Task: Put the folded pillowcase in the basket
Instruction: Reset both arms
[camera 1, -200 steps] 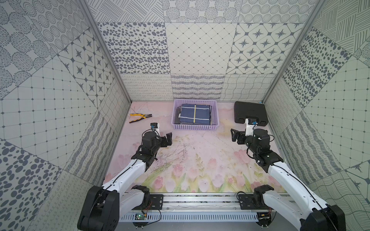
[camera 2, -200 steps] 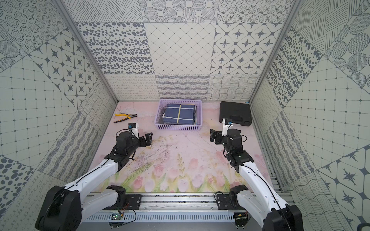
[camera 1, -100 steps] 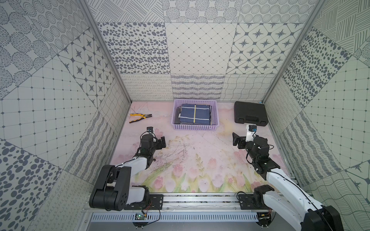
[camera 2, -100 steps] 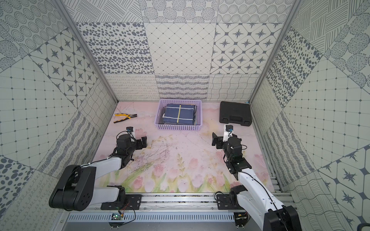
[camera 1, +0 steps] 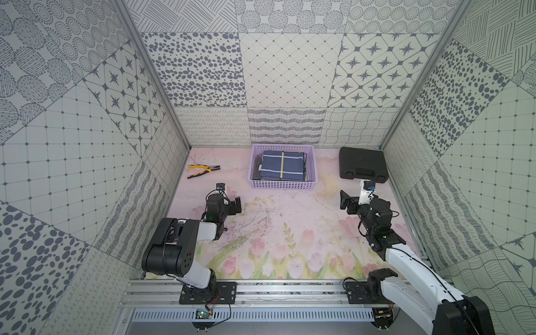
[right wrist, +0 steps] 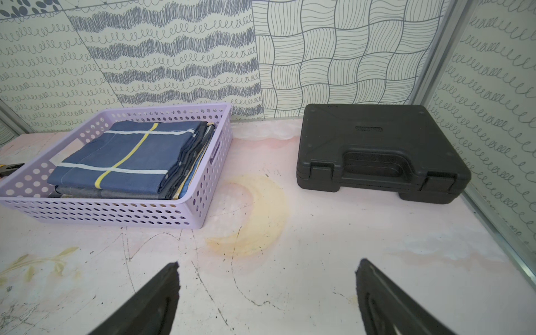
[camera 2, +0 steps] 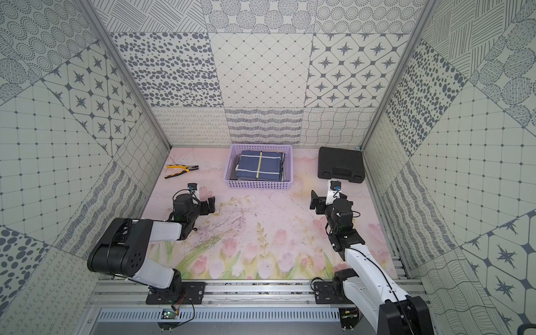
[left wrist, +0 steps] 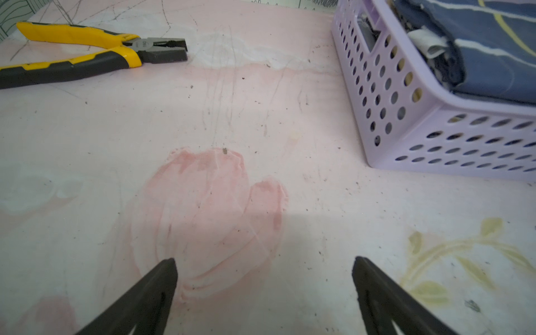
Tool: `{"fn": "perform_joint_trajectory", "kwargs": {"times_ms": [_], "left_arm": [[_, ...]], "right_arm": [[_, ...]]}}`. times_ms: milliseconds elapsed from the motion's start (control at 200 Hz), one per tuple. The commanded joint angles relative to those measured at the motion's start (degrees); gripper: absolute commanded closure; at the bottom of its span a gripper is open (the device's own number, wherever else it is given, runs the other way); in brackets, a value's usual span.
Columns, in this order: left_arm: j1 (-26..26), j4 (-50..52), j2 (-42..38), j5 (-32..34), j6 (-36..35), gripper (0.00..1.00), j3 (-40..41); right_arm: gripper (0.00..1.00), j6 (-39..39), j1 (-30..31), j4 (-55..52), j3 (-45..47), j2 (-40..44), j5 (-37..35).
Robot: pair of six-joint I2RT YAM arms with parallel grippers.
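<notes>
In the far basket point(camera 1: 281, 185) the folded pillowcase point(camera 1: 282, 166) is lying flat, as before, with the left gripper point(left wrist: 264, 259) and right gripper point(right wrist: 268, 262) hanging wide-jawed, empty.

The left arm point(camera 1: 203, 232) and right arm point(camera 1: 406, 261) share one build: glossy white shell links between bulky matte-black joint housings. A thin black cable point(camera 1: 429, 268) runs along the right arm's white link. Behind each gripper sits a small black camera point(camera 1: 221, 185) on a white bracket. The left gripper point(left wrist: 264, 261) and right gripper point(right wrist: 268, 263) have black tapering fingers. Each arm is bolted by a black base plate point(camera 1: 229, 293) to a silver rail point(camera 1: 290, 290).
</notes>
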State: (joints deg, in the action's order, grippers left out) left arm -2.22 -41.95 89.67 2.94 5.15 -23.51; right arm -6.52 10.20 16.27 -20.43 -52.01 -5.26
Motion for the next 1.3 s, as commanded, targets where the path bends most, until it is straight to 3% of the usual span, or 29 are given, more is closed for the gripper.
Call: {"fn": "perform_joint_trajectory", "kwargs": {"times_ms": [0, 275, 680, 760, 1296], "left_arm": [[0.37, -4.84, 0.14, -1.45, -1.69, 0.01, -0.49], [0.38, -5.32, 0.29, -1.52, -1.74, 0.01, -0.39], [0.38, -5.44, 0.33, -1.47, -1.77, 0.01, -0.46], [0.40, -5.45, 0.32, -1.45, -1.81, 0.01, -0.42], [0.50, -5.25, 0.34, -1.60, -1.65, 0.01, -0.51]], "right_arm": [[0.04, 2.12, -1.84, 4.71, -0.64, -3.09, 2.74], [0.03, 1.86, -9.20, 18.21, -0.19, -16.23, 8.39], [0.03, 2.58, -11.51, 39.84, -0.14, -38.38, 10.56], [0.04, 3.91, -10.98, 30.53, -3.04, -36.38, 10.17], [0.04, 5.09, -9.46, 30.84, -3.48, -37.02, 7.85]]}}
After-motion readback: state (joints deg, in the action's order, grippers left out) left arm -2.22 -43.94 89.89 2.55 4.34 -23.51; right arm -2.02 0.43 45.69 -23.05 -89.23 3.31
